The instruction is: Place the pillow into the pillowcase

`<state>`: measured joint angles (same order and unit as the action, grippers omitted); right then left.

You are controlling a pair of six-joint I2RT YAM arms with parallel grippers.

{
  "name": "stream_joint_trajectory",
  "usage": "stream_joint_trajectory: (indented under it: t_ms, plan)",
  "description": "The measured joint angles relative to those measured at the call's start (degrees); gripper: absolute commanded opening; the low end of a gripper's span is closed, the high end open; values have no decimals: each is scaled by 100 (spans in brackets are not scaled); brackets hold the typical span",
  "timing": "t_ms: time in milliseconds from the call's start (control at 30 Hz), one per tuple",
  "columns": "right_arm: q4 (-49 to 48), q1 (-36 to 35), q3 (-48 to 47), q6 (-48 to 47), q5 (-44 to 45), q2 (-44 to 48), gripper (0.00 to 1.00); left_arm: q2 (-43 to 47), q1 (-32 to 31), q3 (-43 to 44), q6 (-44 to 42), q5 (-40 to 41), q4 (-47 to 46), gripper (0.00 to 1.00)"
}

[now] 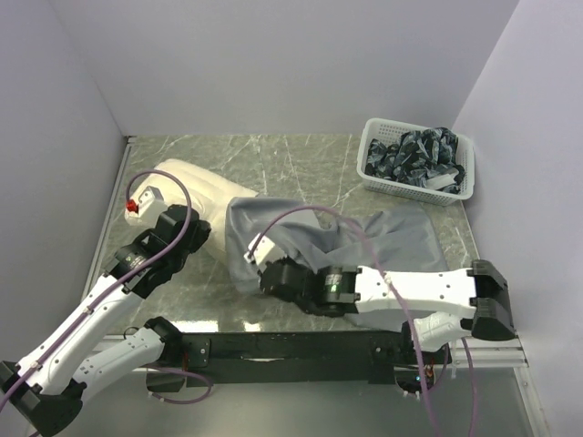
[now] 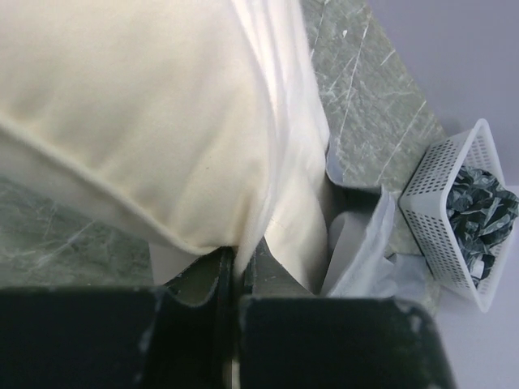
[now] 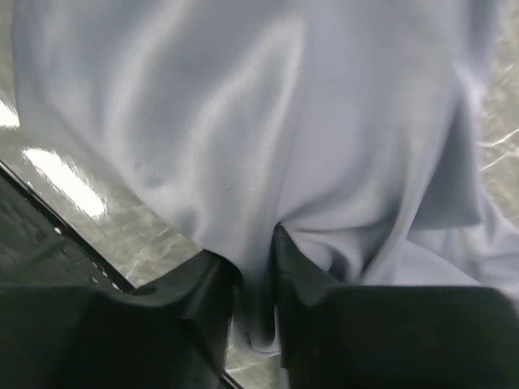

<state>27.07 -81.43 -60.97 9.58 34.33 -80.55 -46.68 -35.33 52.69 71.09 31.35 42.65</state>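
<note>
Black and nearly closed, the right tool (image 3: 255, 284) has a fold of the grey pillowcase (image 3: 268, 121) pinched between its two fingers. From above, this tool is at the near left corner of the pillowcase, and its arm lies across the near edge of the cloth.

The left tool (image 2: 233, 279) is shut tight. The thin edge of the cream pillow (image 2: 122, 105) runs right down into the crack between its fingers, so I think it is holding the pillow by that edge.

The pillow lies on the left side of the stone table (image 1: 301, 159), just left of the pillowcase. The two touch: the left end of the grey cloth sits against the right end of the pillow. I cannot tell if any of the pillow is inside yet. Most of it is out in the open. The pillowcase lies long from left to right, so the pillow has to go to the right to get in. The left arm is the one next to the pillow. The right tool is at the end of the case that faces the pillow, and I think the opening is there, but the folds hide it.

In the far right corner stands a white basket (image 1: 412, 190) full of dark cloths (image 1: 414, 155) with pale marks, well apart from both tools.
</note>
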Motion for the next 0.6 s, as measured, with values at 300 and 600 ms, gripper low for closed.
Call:
stream_joint_trajectory:
  t_ms: [300, 600]
  plan:
    - [1019, 1237, -2745, -501, -1596, 568, 0, 61, 9, 343, -422, -271, 269, 20]
    - [964, 3401, -3707, -280, -3609, 282, 44, -553, -2, 1224, -848, -603, -168, 1]
